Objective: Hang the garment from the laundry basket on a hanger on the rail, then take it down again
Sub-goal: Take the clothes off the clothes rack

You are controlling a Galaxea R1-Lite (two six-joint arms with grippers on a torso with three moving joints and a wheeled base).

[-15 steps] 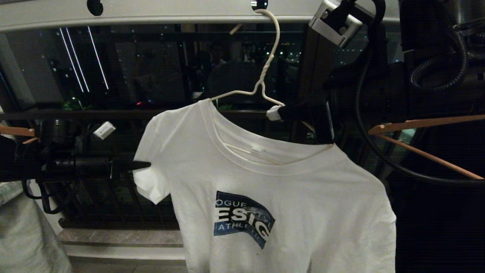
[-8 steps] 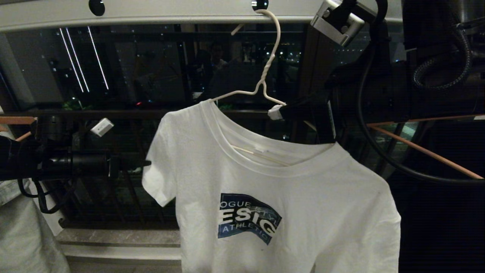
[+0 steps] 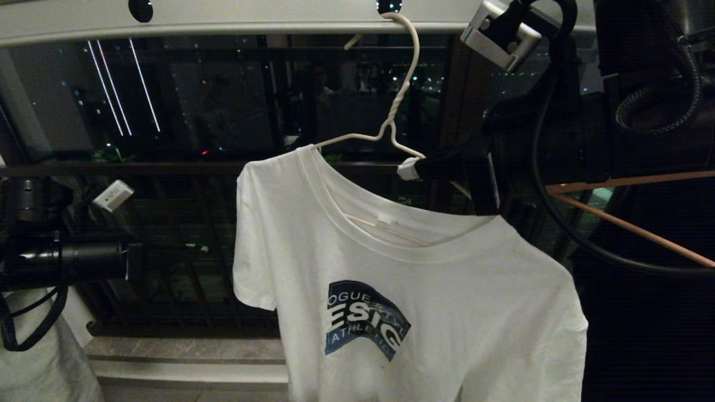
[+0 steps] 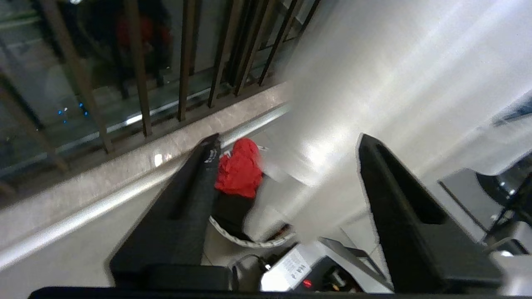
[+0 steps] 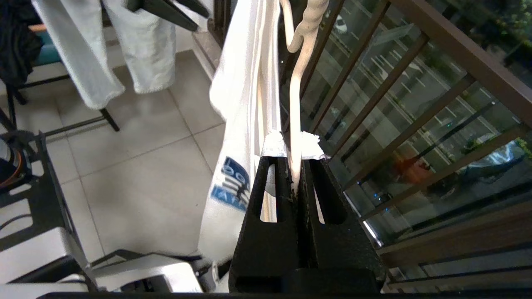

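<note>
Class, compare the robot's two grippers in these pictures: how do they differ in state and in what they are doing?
The left gripper has its fingers spread and holds nothing; the right gripper is clamped on the white wire hanger.
The left gripper sits apart from the T-shirt; the right gripper is up at the hanger's shoulder.
Both have black fingers.

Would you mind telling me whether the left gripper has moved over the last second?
Yes. The left gripper has let go of the T-shirt sleeve and drawn back leftward along the balustrade, its fingers now open.
</note>
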